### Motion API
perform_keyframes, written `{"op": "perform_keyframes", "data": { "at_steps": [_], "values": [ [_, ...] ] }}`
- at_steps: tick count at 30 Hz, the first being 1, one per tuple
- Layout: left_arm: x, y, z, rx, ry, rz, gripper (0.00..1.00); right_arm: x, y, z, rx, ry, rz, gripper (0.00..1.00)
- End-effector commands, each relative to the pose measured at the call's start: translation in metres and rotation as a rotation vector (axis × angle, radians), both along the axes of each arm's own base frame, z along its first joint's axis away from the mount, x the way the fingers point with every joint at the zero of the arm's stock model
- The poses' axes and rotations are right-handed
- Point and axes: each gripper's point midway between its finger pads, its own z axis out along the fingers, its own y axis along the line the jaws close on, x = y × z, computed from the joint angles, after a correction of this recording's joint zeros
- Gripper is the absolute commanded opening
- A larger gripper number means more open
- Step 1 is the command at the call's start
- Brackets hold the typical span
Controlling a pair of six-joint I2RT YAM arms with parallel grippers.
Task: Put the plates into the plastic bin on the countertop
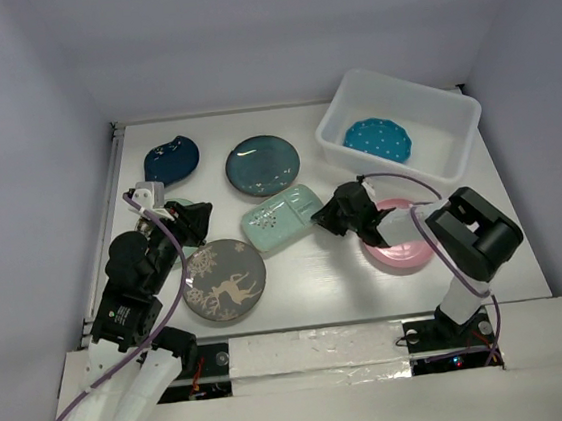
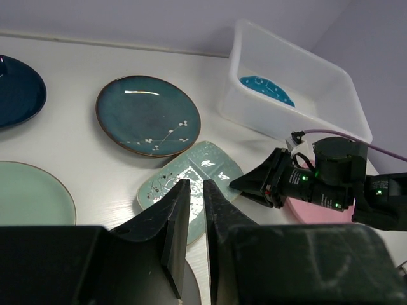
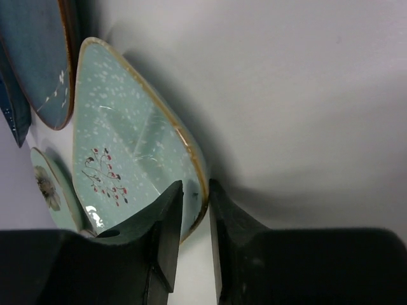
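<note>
1. The left gripper hangs above the left side of the surface, its fingers clenched almost together with nothing between them. A pale green round plate lies partly under it, with the navy leaf-shaped dish behind and the grey deer-pattern plate in front.
2. The dark teal plate lies just behind the mint rectangular tray, which sits mid-surface and outside the bin.
3. The right gripper is low at the tray's right end, grasping its thin raised rim between both fingers.
4. Risk: this looks like a shallow pinch on a glazed edge. When lifted, the tray could pivot or slip out and fall onto the surface.
5. Risk: if the far end drags, it may nudge the dark teal or deer-pattern plate.
6. The pink plate lies under the right arm, so a low swing could clip it.
7. The plastic bin, far right, already holds the scalloped blue plate. A high release there could chip both.
</note>
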Motion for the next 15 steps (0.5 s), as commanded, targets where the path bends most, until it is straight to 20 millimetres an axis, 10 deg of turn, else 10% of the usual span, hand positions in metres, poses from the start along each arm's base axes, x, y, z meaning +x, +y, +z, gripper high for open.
{"op": "perform_keyframes", "data": {
  "at_steps": [1, 7, 15],
  "values": [
    [-0.001, 0.001, 0.019, -0.020, -0.055, 0.006, 0.12, 0.002, -0.006, 0.004, 0.009, -0.029, -0.056, 0.28],
    [-0.002, 0.002, 0.019, -0.021, -0.058, 0.009, 0.12, -0.007, -0.020, 0.024, -0.017, -0.067, -0.062, 0.08],
    [-0.002, 0.002, 0.019, -0.021, -0.058, 0.011, 0.12, -0.015, -0.025, 0.127, 0.057, -0.288, -0.013, 0.00]
  ]
}}
